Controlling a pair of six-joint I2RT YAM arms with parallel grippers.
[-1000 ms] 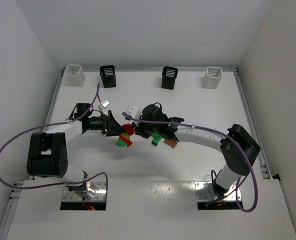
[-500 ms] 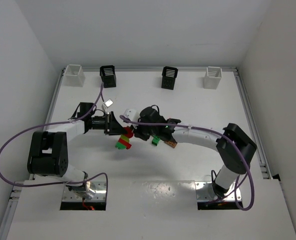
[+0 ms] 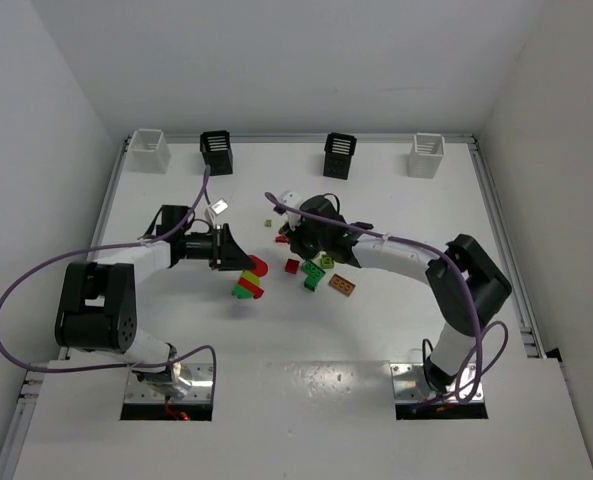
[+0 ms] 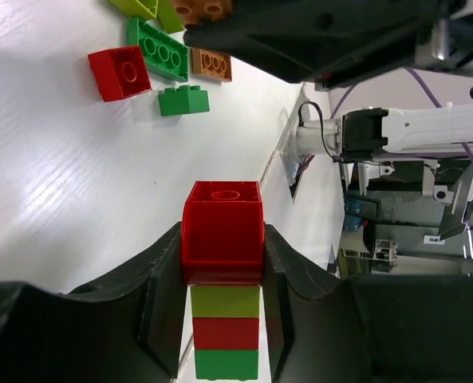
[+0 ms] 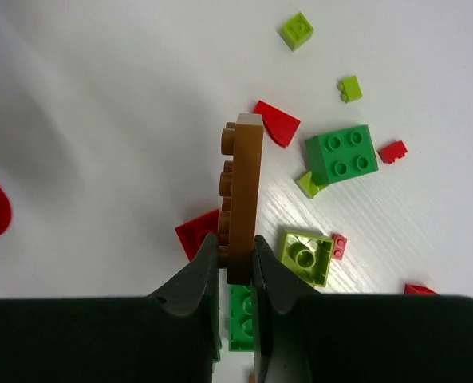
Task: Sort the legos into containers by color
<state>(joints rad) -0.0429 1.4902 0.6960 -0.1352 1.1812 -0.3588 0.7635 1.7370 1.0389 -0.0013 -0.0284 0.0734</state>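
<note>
My left gripper is shut on a stack of legos well above the table; in the left wrist view the gripper clamps the stack's red top brick, with yellow-green, red and green bricks behind it. My right gripper hovers right of the stack; in the right wrist view the gripper is shut on an orange-brown plate held on edge. Loose legos lie below it: a red brick, a green one, a yellow-green one, an orange-brown one.
Four bins stand along the far edge: white, black, black, white. A tiny yellow-green piece lies apart from the pile. A green square brick and a red slope lie beyond my right fingers.
My right gripper has drawn away from the stack, back and to the right, with the orange-brown plate in it. The loose bricks under it now show. The left gripper still holds the stack.
</note>
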